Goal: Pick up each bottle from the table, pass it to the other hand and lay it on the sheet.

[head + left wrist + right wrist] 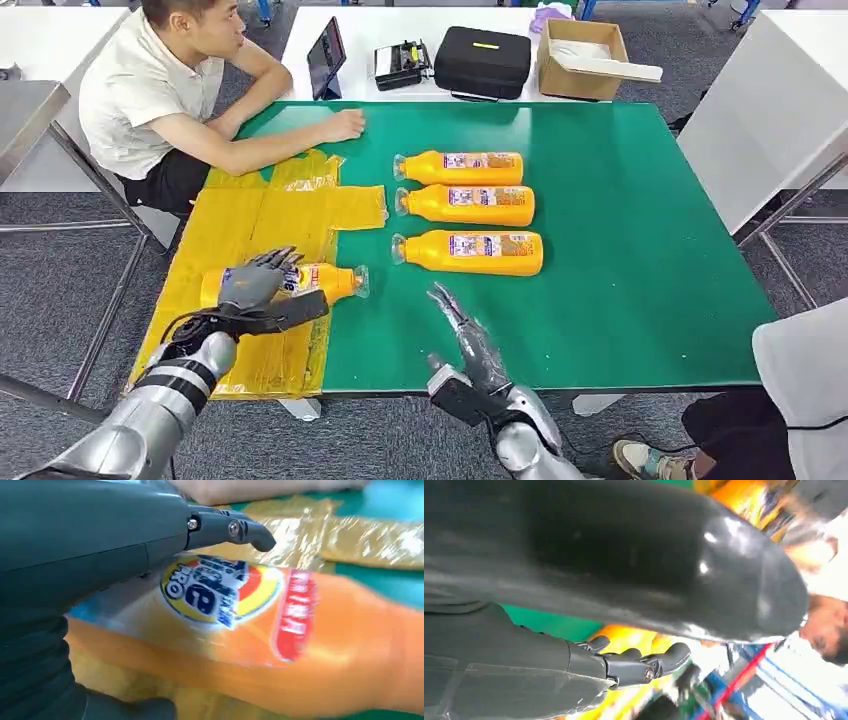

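Left hand [255, 283] is open over the bottle [325, 281] lying on the yellow sheet [255, 215] around 8 o'clock; I'd move away gently so it doesn't roll. Right hand [470, 345] open, holding nothing, three bottles [470, 205] waiting centre-table

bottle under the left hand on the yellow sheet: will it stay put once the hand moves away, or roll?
The bottle lies on its side under the left hand, and its body looks rounded, so it could probably roll a little. The sheet looks thin and crinkled, which may damp rolling but might also slide on the table. Its glossy surface likely makes it slippery.
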Robot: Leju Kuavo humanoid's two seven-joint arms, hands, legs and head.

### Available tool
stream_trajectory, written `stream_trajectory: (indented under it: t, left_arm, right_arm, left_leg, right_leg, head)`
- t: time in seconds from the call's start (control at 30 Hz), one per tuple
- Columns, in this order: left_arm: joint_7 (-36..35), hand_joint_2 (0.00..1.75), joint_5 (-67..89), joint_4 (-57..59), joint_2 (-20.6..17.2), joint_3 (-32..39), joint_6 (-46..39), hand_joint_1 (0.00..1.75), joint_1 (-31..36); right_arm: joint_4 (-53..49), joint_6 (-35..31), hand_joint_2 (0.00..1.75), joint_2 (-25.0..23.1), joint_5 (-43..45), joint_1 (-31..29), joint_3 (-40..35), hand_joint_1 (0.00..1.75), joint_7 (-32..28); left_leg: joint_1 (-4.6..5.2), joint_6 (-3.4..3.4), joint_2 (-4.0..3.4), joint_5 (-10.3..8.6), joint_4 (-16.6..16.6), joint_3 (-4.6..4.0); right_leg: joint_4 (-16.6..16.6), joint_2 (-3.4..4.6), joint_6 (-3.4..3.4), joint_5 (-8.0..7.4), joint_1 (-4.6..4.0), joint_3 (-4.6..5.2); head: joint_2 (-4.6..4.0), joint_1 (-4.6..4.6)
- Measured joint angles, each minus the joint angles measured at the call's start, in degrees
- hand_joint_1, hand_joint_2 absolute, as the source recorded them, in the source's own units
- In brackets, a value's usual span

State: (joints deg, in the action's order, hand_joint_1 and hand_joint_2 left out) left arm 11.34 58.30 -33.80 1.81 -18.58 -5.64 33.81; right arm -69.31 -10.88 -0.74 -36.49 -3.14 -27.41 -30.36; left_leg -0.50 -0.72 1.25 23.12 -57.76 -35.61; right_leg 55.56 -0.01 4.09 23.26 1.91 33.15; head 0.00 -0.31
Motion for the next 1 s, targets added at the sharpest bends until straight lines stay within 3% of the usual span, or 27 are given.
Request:
stream_trajectory:
  t: [0.1,0.23,0.6,0.77,1.0]
  left_arm:
    - [-0.94,1.75,-3.24,-8.43,1.01,-0.33,-7.2,0.0,-7.23]
    - [-2.23,1.75,-4.12,-16.46,1.77,-1.86,-9.0,0.0,-13.72]
    - [2.78,1.75,-7.48,-28.39,3.87,-4.13,-19.28,0.0,-23.54]
    - [4.29,1.75,-9.65,-35.32,4.59,-5.99,-19.86,0.0,-26.2]
    - [8.39,1.75,-13.76,-39.97,6.21,-8.42,-24.37,0.0,-28.43]
  right_arm:
    - [-2.48,-6.65,0.0,0.8,-5.52,0.82,0.5,0.0,2.31]
    - [-4.87,-7.42,0.0,1.64,-6.48,1.65,1.09,0.0,3.01]
    - [-9.2,-8.62,0.0,4.0,-9.35,4.35,3.13,0.0,4.6]
    - [-9.72,-10.85,0.0,6.84,-21.13,4.72,4.85,0.0,13.53]
    - [-8.56,-8.29,0.0,11.17,-19.92,3.15,8.59,0.0,13.68]
  left_leg:
    - [0.03,-0.03,-0.03,0.03,-0.01,-0.14]
    - [0.03,-0.03,-0.04,0.03,-0.02,-0.44]
    - [0.02,-0.03,-0.06,0.03,-0.02,-0.75]
    - [0.04,-0.06,-0.04,0.05,-0.03,-0.77]
    - [0.05,-0.06,-0.04,0.05,-0.04,-0.79]
  right_leg:
    - [-0.02,0.02,0.0,0.0,0.03,0.17]
    - [-0.02,0.01,0.01,-0.01,0.03,0.48]
    - [-0.03,0.02,0.01,0.0,0.01,0.8]
    - [-0.03,0.01,0.02,-0.01,0.03,0.79]
    - [-0.03,0.0,0.04,-0.03,0.02,0.78]
  head:
    - [0.0,0.0]
    - [0.0,0.0]
    - [0.0,0.0]
    - [0.0,0.0]
    - [0.0,0.0]
